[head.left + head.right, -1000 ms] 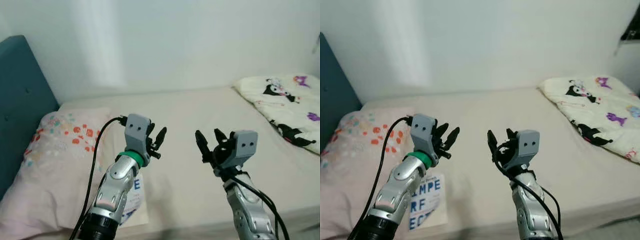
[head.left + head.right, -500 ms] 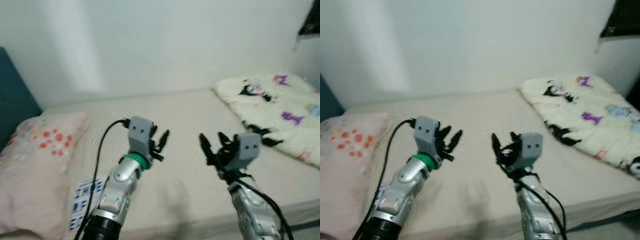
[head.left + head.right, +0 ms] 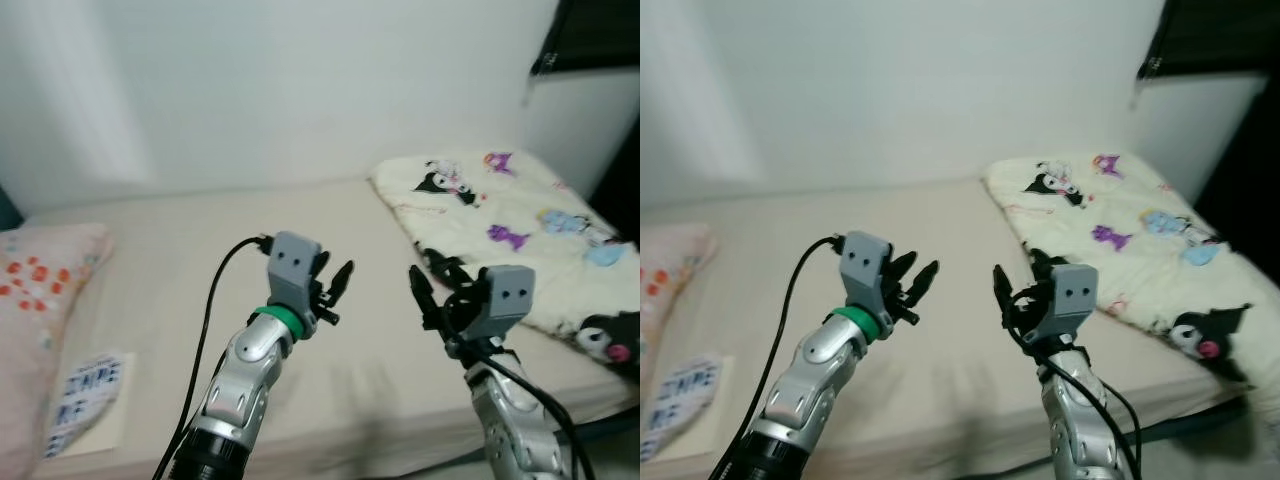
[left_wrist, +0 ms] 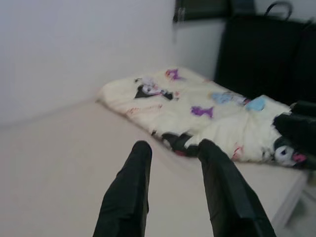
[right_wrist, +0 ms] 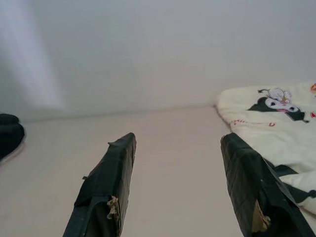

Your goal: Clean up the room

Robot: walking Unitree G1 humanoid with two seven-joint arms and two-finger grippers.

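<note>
A cream blanket (image 3: 500,205) printed with cartoon figures lies crumpled on the right part of the bed (image 3: 180,250). At the left edge rests a pink flowered pillow (image 3: 30,290). A booklet with blue letters (image 3: 85,395) lies in front of it. My left gripper (image 3: 335,275) is raised over the middle of the beige sheet, open and empty. Beside it, my right gripper (image 3: 430,275) is open too, close to the blanket's near edge. In the left wrist view the fingers (image 4: 133,182) point toward the blanket (image 4: 197,108).
A white wall runs behind the bed. A dark opening or fitting (image 3: 590,40) sits at the upper right, and dark furniture (image 4: 266,44) stands past the foot of the bed. The mattress's front edge (image 3: 970,450) is just below my arms.
The camera has swung to the right: the pillow and booklet slid to the left edge and more of the blanket came into view. Both grippers keep the same raised, open pose.
</note>
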